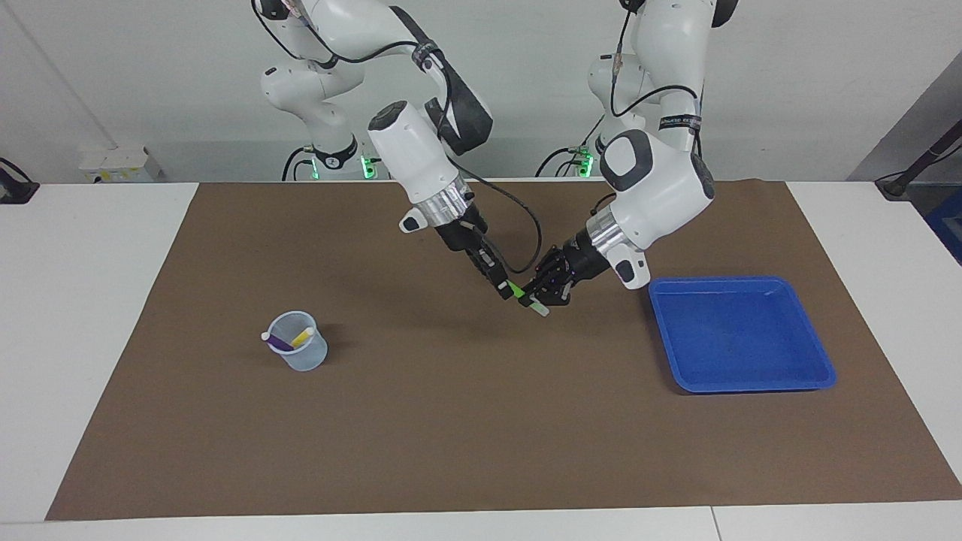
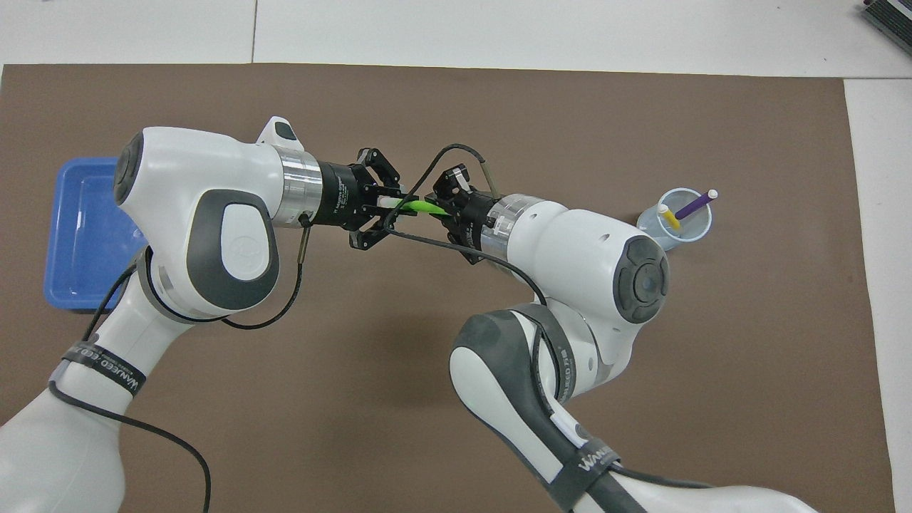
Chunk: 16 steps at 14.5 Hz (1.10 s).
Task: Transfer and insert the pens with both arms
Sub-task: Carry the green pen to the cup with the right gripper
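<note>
A bright green pen (image 1: 518,290) (image 2: 425,207) hangs in the air over the middle of the brown mat, held from both ends. My left gripper (image 1: 536,303) (image 2: 396,205) is shut on the end with the pale cap. My right gripper (image 1: 508,291) (image 2: 444,207) is shut on the pen's other end. A purple pen (image 1: 278,343) (image 2: 695,204) and a yellow pen (image 1: 304,334) (image 2: 670,217) stand tilted in a clear cup (image 1: 301,353) (image 2: 685,226) toward the right arm's end of the table.
A blue tray (image 1: 740,338) (image 2: 78,235) lies on the brown mat (image 1: 451,421) toward the left arm's end. A black cable loops from the right wrist close to the two grippers.
</note>
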Each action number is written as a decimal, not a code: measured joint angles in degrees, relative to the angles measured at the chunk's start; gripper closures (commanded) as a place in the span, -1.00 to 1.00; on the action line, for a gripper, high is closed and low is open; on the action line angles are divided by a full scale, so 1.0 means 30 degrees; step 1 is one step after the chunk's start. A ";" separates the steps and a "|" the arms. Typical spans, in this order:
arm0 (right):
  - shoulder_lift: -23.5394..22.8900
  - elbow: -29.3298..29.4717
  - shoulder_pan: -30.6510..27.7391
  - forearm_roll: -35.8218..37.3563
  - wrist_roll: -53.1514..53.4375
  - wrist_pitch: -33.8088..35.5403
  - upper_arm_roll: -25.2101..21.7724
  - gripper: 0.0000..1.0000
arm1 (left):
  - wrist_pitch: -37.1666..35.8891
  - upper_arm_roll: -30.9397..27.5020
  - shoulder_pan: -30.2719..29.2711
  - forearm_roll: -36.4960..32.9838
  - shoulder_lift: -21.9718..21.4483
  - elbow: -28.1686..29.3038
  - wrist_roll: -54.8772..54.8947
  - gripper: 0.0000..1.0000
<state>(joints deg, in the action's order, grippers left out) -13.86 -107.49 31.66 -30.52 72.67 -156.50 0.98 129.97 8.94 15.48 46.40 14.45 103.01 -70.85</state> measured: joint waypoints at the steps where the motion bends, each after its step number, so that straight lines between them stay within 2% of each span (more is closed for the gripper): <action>1: 0.0000 0.0002 0.0000 0.0000 -0.0109 0.0000 -0.0001 1.00 | 0.0000 0.0000 0.0000 0.0004 -0.0001 0.0002 -0.0025 1.00; 2: 0.0000 0.0004 0.0000 0.0000 -0.0175 0.0000 -0.0002 1.00 | 0.0000 0.0001 0.0000 0.0008 -0.0003 0.0004 -0.0056 0.57; 3: 0.0000 0.0005 0.0000 0.0000 -0.0215 0.0000 -0.0002 1.00 | 0.0000 0.0001 0.0001 0.0009 -0.0004 0.0006 -0.0083 0.00; 4: -0.0001 0.0012 -0.0003 0.0003 -0.0382 -0.0003 -0.0011 1.00 | -0.0021 0.0006 0.0002 0.0010 -0.0013 0.0027 -0.0087 -0.99; 12: 0.0000 0.0133 -0.0065 0.0003 -0.1304 0.0017 -0.0035 1.00 | -0.0119 -0.0131 -0.0014 -0.0499 -0.0124 0.0260 -0.0012 -1.00; 16: 0.0013 0.0143 -0.0281 0.0010 -0.2789 0.1026 -0.0118 1.00 | -0.1256 -0.0328 -0.0530 -0.5369 -0.0321 0.0262 0.0042 -1.00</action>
<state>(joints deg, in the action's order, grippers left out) -13.83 -107.06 30.82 -30.49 64.30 -153.42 0.63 126.21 7.96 13.89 30.29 13.49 103.79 -70.73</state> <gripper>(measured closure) 0.824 0.000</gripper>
